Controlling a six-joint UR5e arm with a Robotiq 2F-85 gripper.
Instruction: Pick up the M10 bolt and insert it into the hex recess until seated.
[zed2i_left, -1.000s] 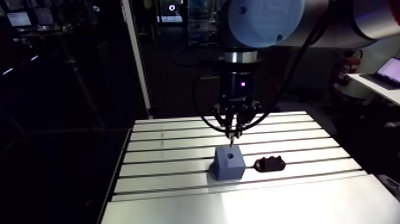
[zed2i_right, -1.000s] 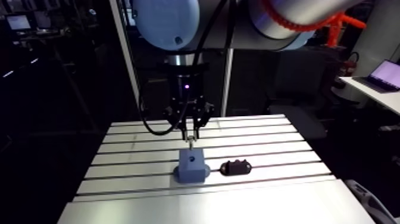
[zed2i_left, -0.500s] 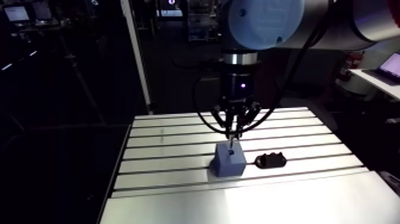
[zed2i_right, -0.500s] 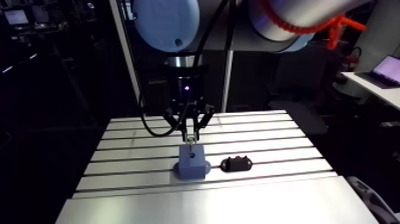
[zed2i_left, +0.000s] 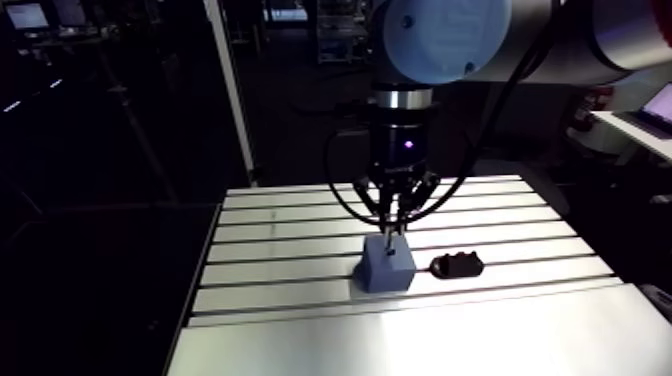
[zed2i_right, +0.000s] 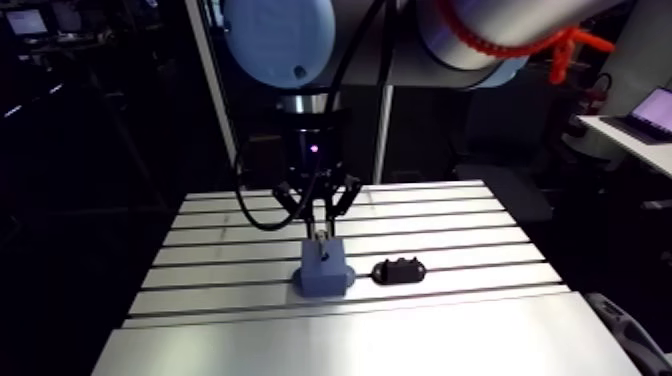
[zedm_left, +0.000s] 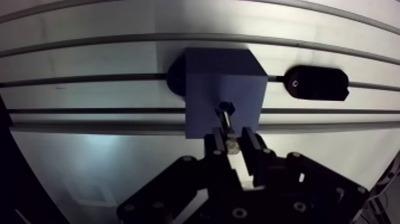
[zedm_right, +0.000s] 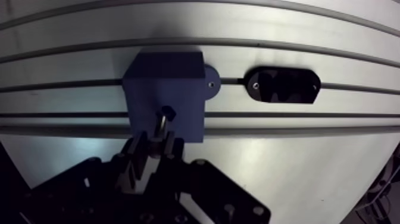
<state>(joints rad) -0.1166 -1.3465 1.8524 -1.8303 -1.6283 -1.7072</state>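
Bolt (zedm_left: 226, 124) pinched in the gripper (zedm_left: 233, 144), tip at the recess (zedm_left: 225, 108).
The fingers clamp its upper end, and the shank points down at the blue block (zedm_left: 220, 71). A black holder (zedm_left: 315, 83) lies beside the block, apart; both sit well inside the table (zed2i_left: 300, 300) edges.

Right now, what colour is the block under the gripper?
The block is blue all over, best seen in the wrist view.

Open slotted table (zed2i_left: 270, 262) around blue block (zed2i_left: 387, 268); black fixture (zed2i_left: 457, 265) just beside it
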